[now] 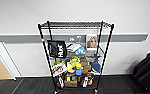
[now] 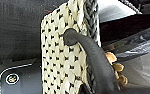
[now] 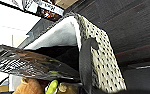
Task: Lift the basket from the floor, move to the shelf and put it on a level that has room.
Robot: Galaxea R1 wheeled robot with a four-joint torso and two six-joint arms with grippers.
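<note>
Item, basket [image 2: 63, 57]: you are looking at a rectangular woven piece, cream weave flecked with dark squares, a dark braided rim along its edge, white cloth lining [image 3: 58, 35] showing inside. A dark strap handle [image 2: 91, 52] is anchored to the outer wall at each end. In the left wrist view the strap is running from its rounded fixing on the weave back toward the camera; in the right wrist view the other handle [image 3: 85, 62] is doing the same.

Position: the basket is hanging above the dark grey carpet floor [image 2: 16, 30], close under both wrist cameras. Whether the fingers are pressed together on the handles or spread, you cannot tell; they are not discernible.

Contents: a shiny printed packet [image 3: 28, 63] is lying across the opening, with tan and yellow-green items beneath it.

Surroundings: in the head view the black wire shelf [image 1: 74, 56] is standing ahead against a white wall, its lower tiers crowded with goods, its top level [image 1: 74, 24] bare wire grid. A dark bag [image 1: 147, 72] is sitting to the right.
</note>
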